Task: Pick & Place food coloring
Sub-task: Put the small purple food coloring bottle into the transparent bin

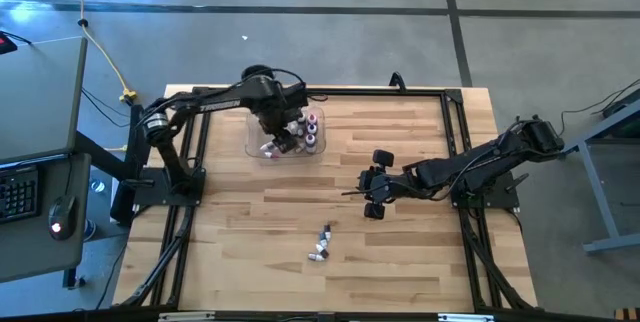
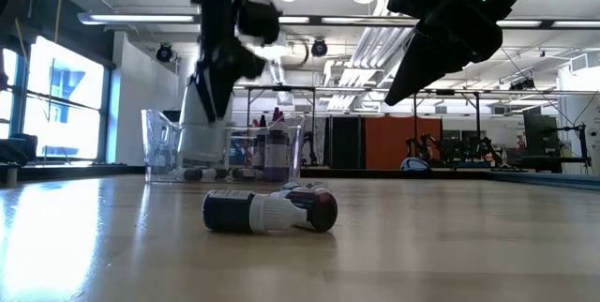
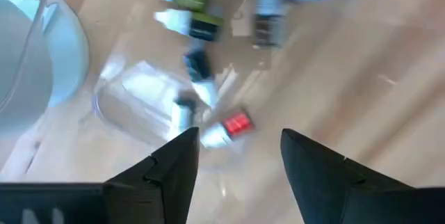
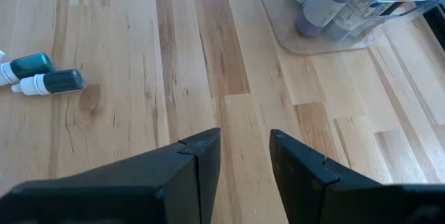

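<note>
The left gripper (image 1: pixel 283 140) hangs over the clear plastic tray (image 1: pixel 253 142) at the far side of the wooden table (image 1: pixel 400 262), left of centre, its two fingers (image 3: pixel 174 175) standing apart with nothing between them. Beneath them, inside the tray, lie several food coloring bottles (image 3: pixel 198 26), among them one with a red label (image 3: pixel 236 124) and others with green and dark bodies; more of them stand upright at the tray's right end, purple and pink with whitish tips (image 1: pixel 312 127). In the low view the tray's clear wall (image 2: pixel 159 147) shows these bottles through it. A few further bottles (image 1: pixel 321 245) lie on their sides, touching, on the bare wood nearer the front edge, well apart from the tray; the right wrist view shows two of them, a teal one (image 4: pixel 28 65) beside a dark one (image 4: pixel 59 81). The right gripper (image 1: pixel 376 184) waits above the table to the right of centre, between the tray and the group, its fingers (image 4: pixel 191 165) slightly apart and holding nothing.
</note>
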Controlling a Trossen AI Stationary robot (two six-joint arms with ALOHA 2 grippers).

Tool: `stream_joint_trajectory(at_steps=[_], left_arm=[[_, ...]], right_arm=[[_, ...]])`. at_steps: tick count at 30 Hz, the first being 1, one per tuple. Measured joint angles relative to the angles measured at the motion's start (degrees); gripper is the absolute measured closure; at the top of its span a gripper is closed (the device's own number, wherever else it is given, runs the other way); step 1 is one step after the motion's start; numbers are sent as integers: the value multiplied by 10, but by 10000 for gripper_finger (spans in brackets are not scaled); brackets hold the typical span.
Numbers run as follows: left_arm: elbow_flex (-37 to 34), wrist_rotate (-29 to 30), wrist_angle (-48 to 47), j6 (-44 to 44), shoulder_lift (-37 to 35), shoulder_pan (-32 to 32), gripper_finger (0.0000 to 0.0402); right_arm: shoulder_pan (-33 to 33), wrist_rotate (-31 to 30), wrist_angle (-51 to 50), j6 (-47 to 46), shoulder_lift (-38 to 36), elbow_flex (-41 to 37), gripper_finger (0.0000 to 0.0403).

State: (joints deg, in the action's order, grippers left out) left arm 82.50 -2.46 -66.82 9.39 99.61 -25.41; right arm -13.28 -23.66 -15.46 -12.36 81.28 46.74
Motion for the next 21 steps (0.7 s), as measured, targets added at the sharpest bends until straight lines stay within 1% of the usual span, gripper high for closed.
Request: stream_joint_trajectory(at_steps=[3, 7, 9, 12, 14, 16, 17, 19, 21], left_arm=[[43, 4, -26, 18, -27, 50, 201], [54, 9, -15, 34, -88, 145, 201], [50, 37, -12, 49, -118, 203, 201], [13, 118, 31, 111, -160, 291, 202], [-30, 155, 79, 132, -180, 352, 202], [-86, 160, 151, 131, -191, 411, 202], [-116, 156, 203, 128, -191, 437, 202], [-176, 143, 335, 114, -189, 480, 202], [-227, 122, 470, 91, -177, 510, 202]], right_arm=[[0, 0, 0, -2, 0, 0, 286], [0, 16, 0, -14, 0, 0, 286], [0, 31, 0, -26, 0, 0, 286], [-4, 37, -1, -38, 0, 0, 286], [-9, 37, -1, -39, 0, 0, 286], [-13, 37, -1, -38, 0, 0, 286], [-14, 37, -1, -38, 0, 0, 286], [-15, 37, 3, -37, 0, 0, 286], [-15, 36, 7, -35, 0, 0, 286]])
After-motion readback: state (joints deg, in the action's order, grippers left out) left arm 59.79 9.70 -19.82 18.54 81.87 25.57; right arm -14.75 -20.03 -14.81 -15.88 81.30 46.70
